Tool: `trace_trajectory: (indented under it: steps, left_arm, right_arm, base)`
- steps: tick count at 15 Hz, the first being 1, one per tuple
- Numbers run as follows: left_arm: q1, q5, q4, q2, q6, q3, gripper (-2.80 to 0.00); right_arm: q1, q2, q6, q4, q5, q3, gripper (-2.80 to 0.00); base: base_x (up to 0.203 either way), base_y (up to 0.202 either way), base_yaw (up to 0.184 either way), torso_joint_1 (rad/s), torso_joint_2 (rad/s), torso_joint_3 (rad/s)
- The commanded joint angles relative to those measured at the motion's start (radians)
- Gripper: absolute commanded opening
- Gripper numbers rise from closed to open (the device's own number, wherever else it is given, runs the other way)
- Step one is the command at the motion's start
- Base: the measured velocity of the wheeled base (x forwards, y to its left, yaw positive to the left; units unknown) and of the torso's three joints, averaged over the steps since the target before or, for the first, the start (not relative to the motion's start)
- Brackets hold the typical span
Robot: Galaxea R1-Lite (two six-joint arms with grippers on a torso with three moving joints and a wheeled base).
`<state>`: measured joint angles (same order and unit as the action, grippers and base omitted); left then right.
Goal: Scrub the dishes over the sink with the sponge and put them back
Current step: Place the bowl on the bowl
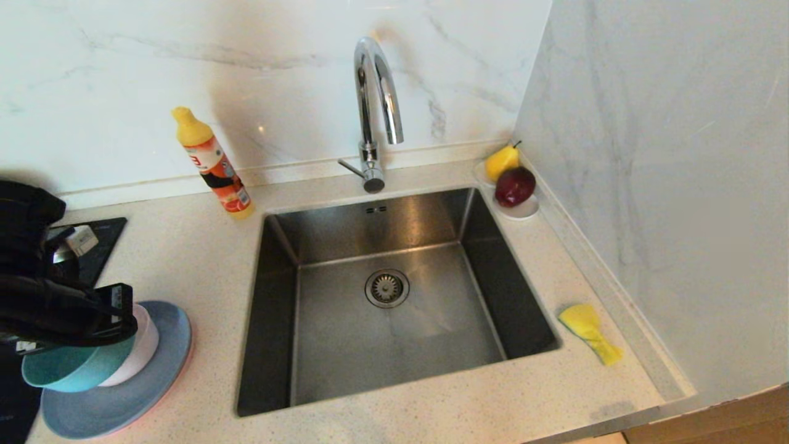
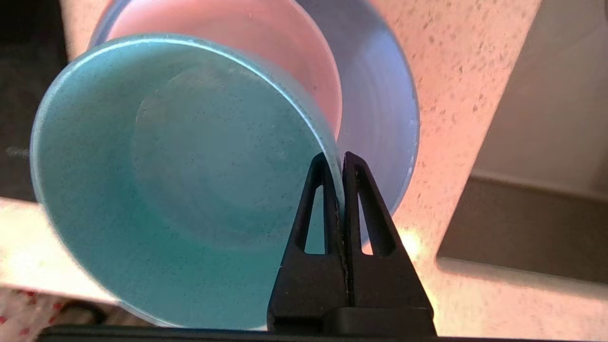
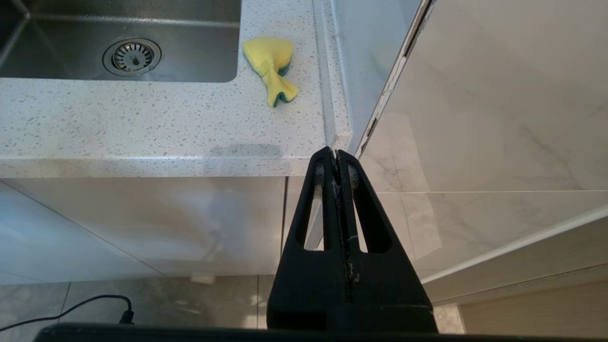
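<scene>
Pinching teal bowl [image 2: 156, 190] rim, wrist-view only

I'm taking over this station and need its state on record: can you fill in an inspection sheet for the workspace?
Surface: speckled pale countertop around the steel sink; the basin holds only its strainer drain.
Job's things: teal bowl tilted off the stack, over the pale pink bowl and blue-grey plate; yellow sponge crumpled on the counter to the sink's right.
Clutter: detergent bottle behind the sink's left corner; pear and red apple on a white saucer.
Grippers: left gripper shut on the teal bowl's rim; right gripper shut, empty, beyond the counter edge.
Cables: black cable on the floor.
Surroundings: chrome faucet, marble walls.
</scene>
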<state>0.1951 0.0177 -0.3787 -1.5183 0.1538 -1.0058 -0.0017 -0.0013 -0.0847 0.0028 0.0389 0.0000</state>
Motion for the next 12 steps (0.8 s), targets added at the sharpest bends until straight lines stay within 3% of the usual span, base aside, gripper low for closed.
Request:
trace_trajectory:
  steps: [1, 12]
  left_arm:
    - [0.000, 0.001, 0.043, -0.006, 0.003, 0.048, -2.80]
    - [0.041, 0.001, 0.089, -0.049, 0.028, -0.031, -2.80]
  right_arm:
    - [0.000, 0.000, -0.001, 0.000, 0.001, 0.000, -2.80]
    - [0.000, 0.000, -0.001, 0.000, 0.001, 0.000, -2.80]
  base:
    - [0.000, 0.000, 0.000, 0.000, 0.00, 0.000]
    - [0.000, 0.000, 0.000, 0.000, 0.00, 0.000]
